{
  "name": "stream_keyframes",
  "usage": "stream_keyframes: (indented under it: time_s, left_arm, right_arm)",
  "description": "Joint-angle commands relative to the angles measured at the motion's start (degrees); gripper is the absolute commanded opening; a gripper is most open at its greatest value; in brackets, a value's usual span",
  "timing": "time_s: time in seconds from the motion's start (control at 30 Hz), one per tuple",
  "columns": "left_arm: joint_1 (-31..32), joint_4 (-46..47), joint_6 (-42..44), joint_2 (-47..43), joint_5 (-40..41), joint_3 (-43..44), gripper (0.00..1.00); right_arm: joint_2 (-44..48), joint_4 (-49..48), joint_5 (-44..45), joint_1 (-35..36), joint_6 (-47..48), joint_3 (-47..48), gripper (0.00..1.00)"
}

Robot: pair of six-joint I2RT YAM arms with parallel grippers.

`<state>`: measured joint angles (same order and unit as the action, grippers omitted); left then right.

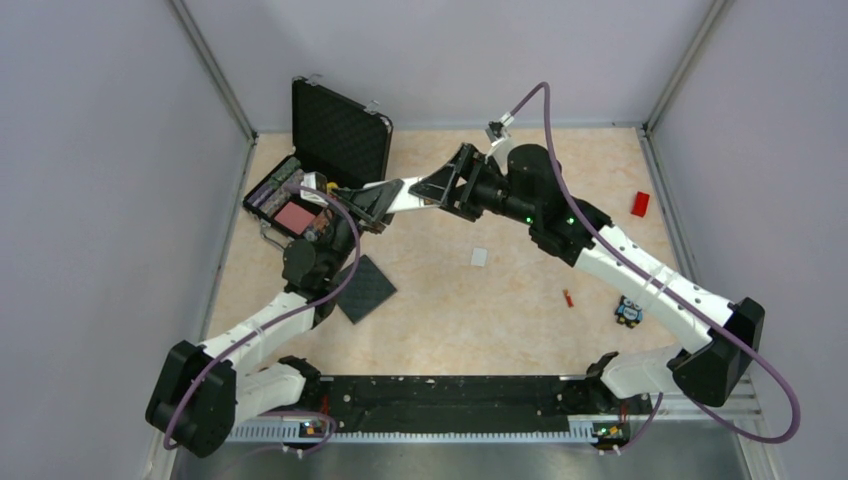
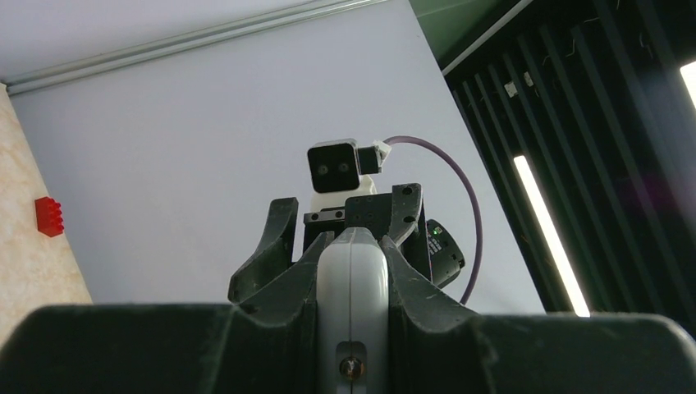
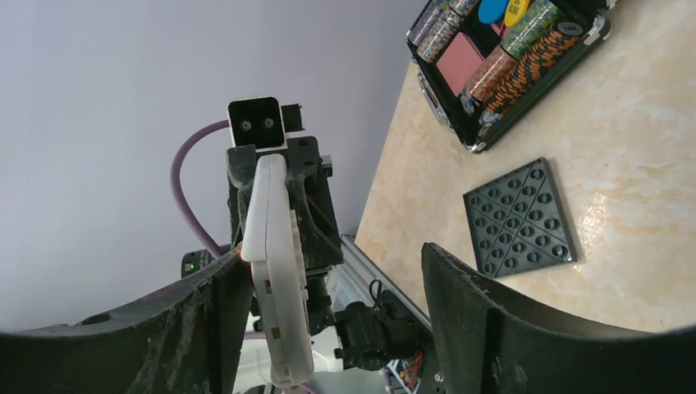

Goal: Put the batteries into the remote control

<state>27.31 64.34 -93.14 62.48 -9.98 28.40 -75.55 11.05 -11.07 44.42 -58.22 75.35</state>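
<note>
1. Top external view: above the table (image 1: 480,330), beside an open case (image 1: 335,130) of chips, the left gripper (image 2: 350,263) and right gripper (image 3: 332,271) meet in mid-air with the remote control (image 3: 275,246) between them. Loading looks partly done, since an orange cell shows at the slot.
2. Left gripper: clamped on the remote control, which runs edge-on between its fingers in the left wrist view. It appears to be the only firm hold on the remote.
3. Right gripper: spread wide and holding nothing that can be made out. The remote stands close against one finger, though contact cannot be told.
4. Remote control: off the table and well apart from the loose parts. Its battery slot appears to be uncovered.
5. A small white piece (image 1: 479,257) lies flat mid-table; it may be the slot cover, but that is a guess.
6. One battery (image 1: 567,298) lies on the table nearer the right arm's side, yet to be picked up. The second appears to be at the remote's slot.
</note>
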Motion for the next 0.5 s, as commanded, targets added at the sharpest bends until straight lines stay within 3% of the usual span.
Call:
stream_keyframes:
  time_s: [0.0, 0.23, 0.47]
  left_arm:
    - [-0.09, 5.2, 0.32, -1.75, 0.79, 1.44, 0.0]
    - [-0.13, 4.21, 1.3, -2.0, 0.6, 0.05, 0.0]
    - [-0.12, 2.3, 2.34, -2.94, 0.38, -1.71, 0.0]
  right_arm:
    - [0.06, 0.34, -0.85, -0.69, 0.96, 2.72, 0.74]
    - [0.15, -3.55, -3.04, -1.33, -0.61, 2.99, 0.83]
    - [0.85, -5.75, -2.37, -2.16, -1.8, 2.5, 0.83]
